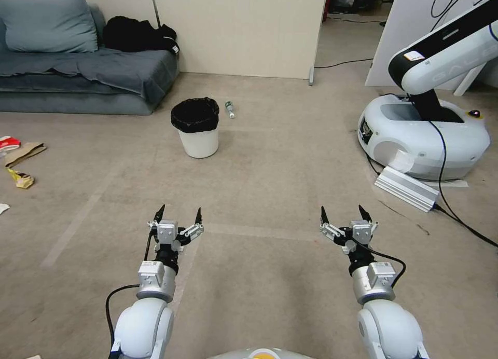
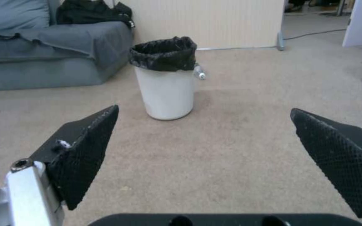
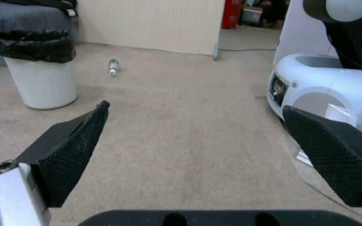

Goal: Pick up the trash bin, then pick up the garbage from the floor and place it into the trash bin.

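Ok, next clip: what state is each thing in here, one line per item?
trash bin: upright on the floor, black bag over rim, not held.
bottle: lying on its side beside the bin.
paper bag: flattened on the floor.
yellow wrapper: crumpled on the floor.
left gripper: open, empty.
right gripper: open, empty.

Bin [image 1: 198, 140]: white, glossy black liner.
Bottle [image 1: 230, 109]: clear, dark label, white cap.
Litter [image 1: 21, 159]: brown paper, red-and-white carton, yellow wrapper.
Floor [image 1: 280, 156]: beige carpet.
Sofa [image 1: 78, 79]: grey-blue; black clothing on it.
Partition [image 1: 244, 27]: cream.
Left gripper [image 1: 178, 213], right gripper [image 1: 341, 214]: silver bodies; black fingers [image 2: 85, 153], diamond-textured.
Other robot [image 1: 425, 136]: white, black trim.
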